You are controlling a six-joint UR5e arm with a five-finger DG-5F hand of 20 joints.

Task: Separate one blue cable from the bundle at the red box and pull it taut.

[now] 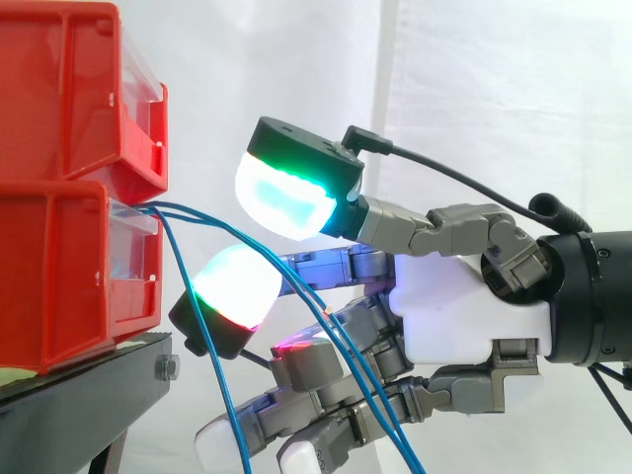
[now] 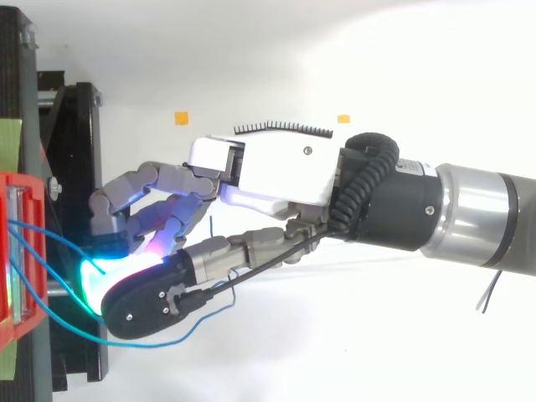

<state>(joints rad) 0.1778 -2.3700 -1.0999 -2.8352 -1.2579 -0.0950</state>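
Robot hand (image 1: 464,316) enters from the right, white palm block level with the lower red bin (image 1: 59,286), reaching left to just short of the bin fronts; from above, the robot hand (image 2: 276,172) lies across the white surface (image 2: 377,343) with its tip end next to the black stand (image 2: 79,167). Grip state: cannot tell, the views do not settle whether it has hold of any strand or is merely among them. Blue cables (image 1: 212,385) leave the top front edge of the lower red bin, over the top of its clear front panel (image 1: 133,237), and fan out. One strand drops steeply past the stand edge. The others slant down to the right across the camera side of the robot hand and run out at the bottom. From above, the blue cables (image 2: 50,239) run from the bin toward the robot hand, and one strand sags in a wide slack loop beneath it. Upper red bin (image 1: 59,89) is stacked on the lower one; no writing readable on either bin front. Black stand (image 1: 89,395) carries both, with a screw head (image 1: 166,367) on its side. Green tape (image 2: 10,142) on the stand, unmarked. Two small orange markers (image 2: 182,117) (image 2: 343,118) on the white surface, blank. Small label (image 2: 410,167) on the black wrist, print too small to read. White curtain (image 1: 494,89) behind
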